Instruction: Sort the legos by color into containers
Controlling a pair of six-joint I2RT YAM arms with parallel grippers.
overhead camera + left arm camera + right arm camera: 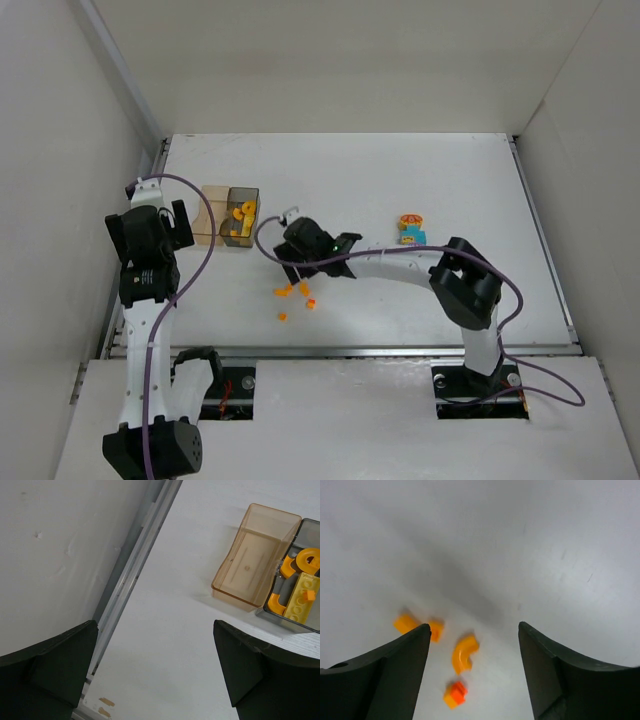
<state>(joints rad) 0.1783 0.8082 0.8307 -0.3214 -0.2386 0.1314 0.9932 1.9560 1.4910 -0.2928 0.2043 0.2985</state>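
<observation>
Top external view shows the desk with the right arm reaching left across it and the right end effector poised over a scatter of 4 tiny orange legos, so the step in hand looks like reaching for the next orange piece. The left end effector is spread and empty near the 2 joined containers. The tan-clear box holds nothing, while the smoky grey box carries orange curved pieces and a pale yellow plate. A stack of cyan, yellow and orange-red bricks stands well apart to the right. In the right wrist view the right end effector's fingers are spread wide and grip nothing. The orange curved piece lies on the desk between them, with a small orange block just beside it. The next move likely calls for lowering onto 1 piece and closing gently, since pieces this small could slip aside.
</observation>
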